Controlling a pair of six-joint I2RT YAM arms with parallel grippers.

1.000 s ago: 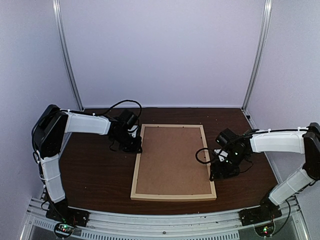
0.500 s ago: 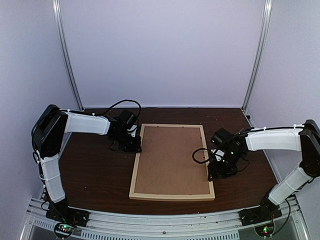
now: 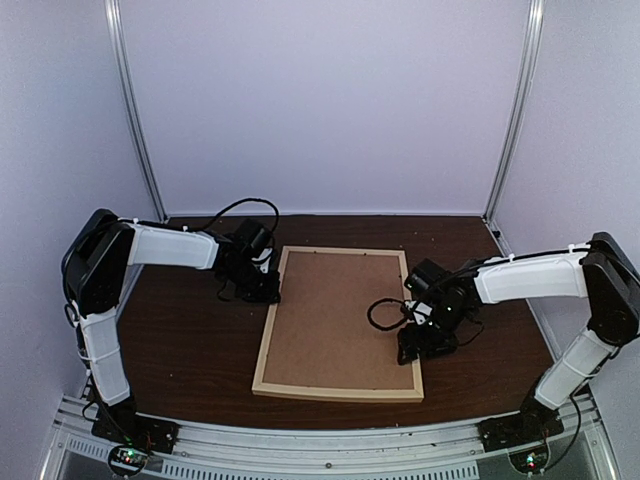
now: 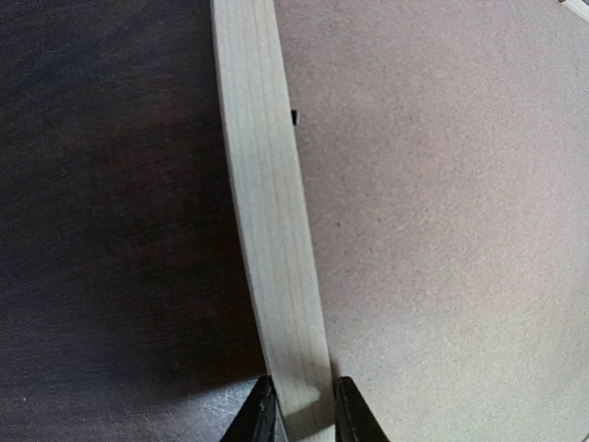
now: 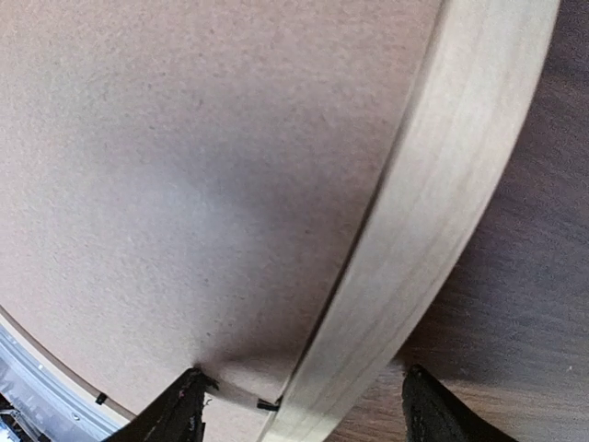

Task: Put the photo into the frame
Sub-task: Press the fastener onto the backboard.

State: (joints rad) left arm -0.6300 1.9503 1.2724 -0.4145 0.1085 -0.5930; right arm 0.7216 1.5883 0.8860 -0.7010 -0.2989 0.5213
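One frame (image 3: 335, 392) only, lying back-up on the worktop (image 3: 190, 340), with one brown backing board (image 3: 340, 320) seated inside its rails. Two grippers, one to each long rail. Left gripper (image 4: 299, 419) pinched tight on the left rail toward the far corner, probably to steady the frame. Right gripper (image 5: 304, 405) spread wide, straddling the right rail without clamping. No photo in sight: likely under the board, but cannot tell. One small black retaining tab (image 4: 294, 117) showing beside the left rail.

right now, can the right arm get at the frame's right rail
Likely yes: the right pincer straddles the right rail of the frame, open, one finger on each side, nothing in between.
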